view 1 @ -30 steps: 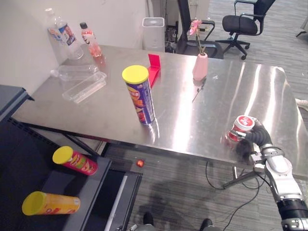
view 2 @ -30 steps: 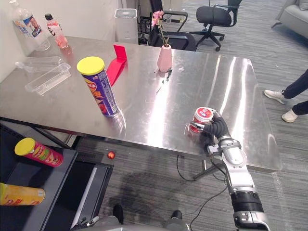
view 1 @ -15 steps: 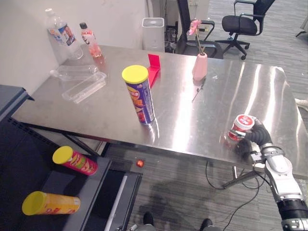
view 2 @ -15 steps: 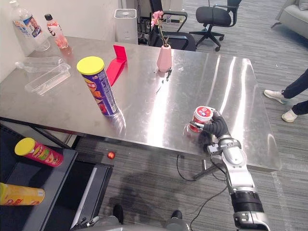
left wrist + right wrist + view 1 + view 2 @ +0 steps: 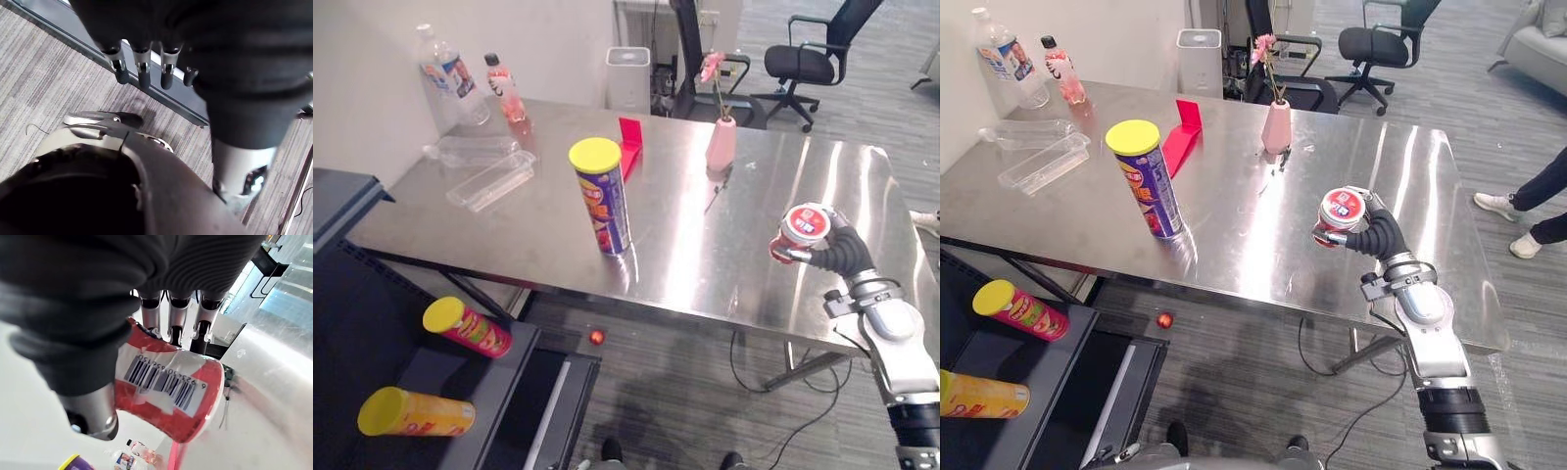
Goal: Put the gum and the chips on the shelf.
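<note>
The steel table (image 5: 705,245) spans the middle of the scene. A dark shelf (image 5: 431,372) sits lower at the near left. A black chair (image 5: 813,59) stands on the floor at the far right, and a white bin (image 5: 629,78) stands beyond the table's far edge. A person's legs (image 5: 1540,191) show at the right.

The right hand (image 5: 1376,235) is over the table's near right part. Its fingers and thumb are curled tight round the gum (image 5: 1337,215), a red tub with a white lid, held clear of the surface and tilted. The left hand (image 5: 142,63) hangs low over the floor, its fingers straight and holding nothing.

The chips (image 5: 602,196), a purple can with a yellow lid, stand upright left of the table's centre, well apart from the gum. Two more cans stand on the shelf: a red can (image 5: 467,327) and, nearer, an orange can (image 5: 415,413).

At the table's far left stand a clear bottle (image 5: 443,86) and a pink bottle (image 5: 505,90), with a clear tray (image 5: 490,179) lying near them. A red stand (image 5: 628,147) sits just beyond the chips, and a pink vase (image 5: 721,145) with a flower stands to its right. A small red ball (image 5: 597,337) lies on the floor under the near edge.
</note>
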